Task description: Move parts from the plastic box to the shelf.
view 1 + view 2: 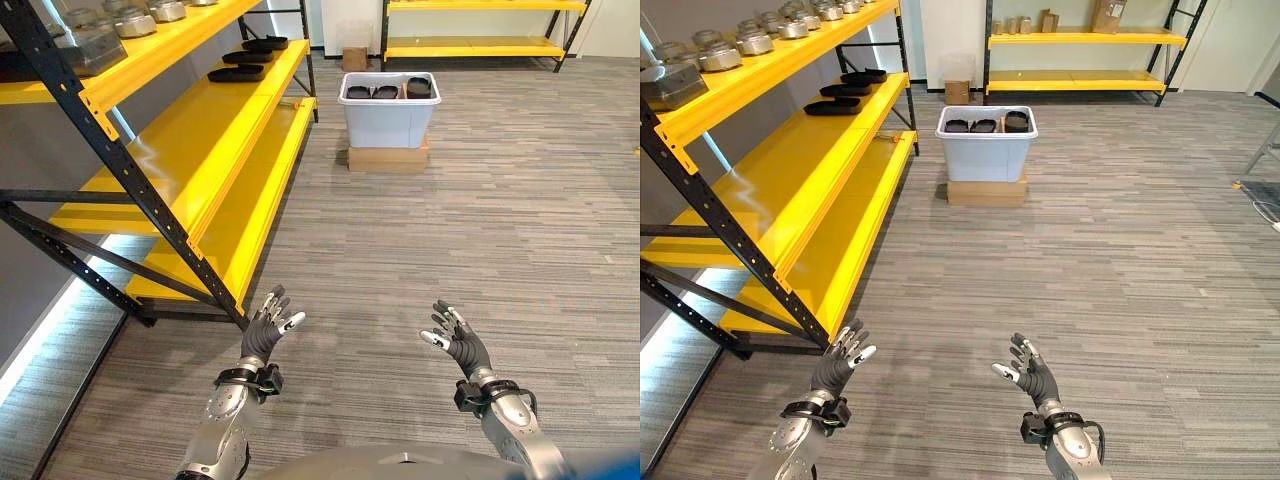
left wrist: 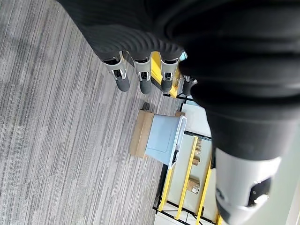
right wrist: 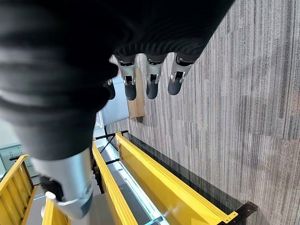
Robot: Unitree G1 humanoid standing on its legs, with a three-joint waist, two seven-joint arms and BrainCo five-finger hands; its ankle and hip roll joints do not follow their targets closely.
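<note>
1. Presently: left hand (image 1: 268, 328), lower left of centre in the left eye view, raised over the grey carpet (image 1: 480, 230), fingers spread and straight, holding nothing.
2. Right hand (image 1: 458, 340), lower right of centre, level with the left, fingers likewise spread and relaxed, empty.
3. Plastic box (image 1: 389, 122), pale blue-white, upper centre of the frame, well apart from both hands; seated on a flat cardboard box (image 1: 388, 158).
4. Dark parts (image 1: 386, 91), in a row inside the plastic box, tops showing just under its rim.
5. Yellow shelf (image 1: 205, 150) on a black frame, along the left side of the frame, several levels, running from the lower left up toward the top.
6. Flat black trays (image 1: 243, 60) on the middle level of the shelf, upper left, near its far end.
7. Silver metal parts (image 1: 750, 40) in a row on the top level, upper left corner of the right eye view.
8. Second yellow shelf (image 1: 1080, 40) against the far wall, top of frame, with small cardboard boxes (image 1: 1105, 14) on its upper level.
</note>
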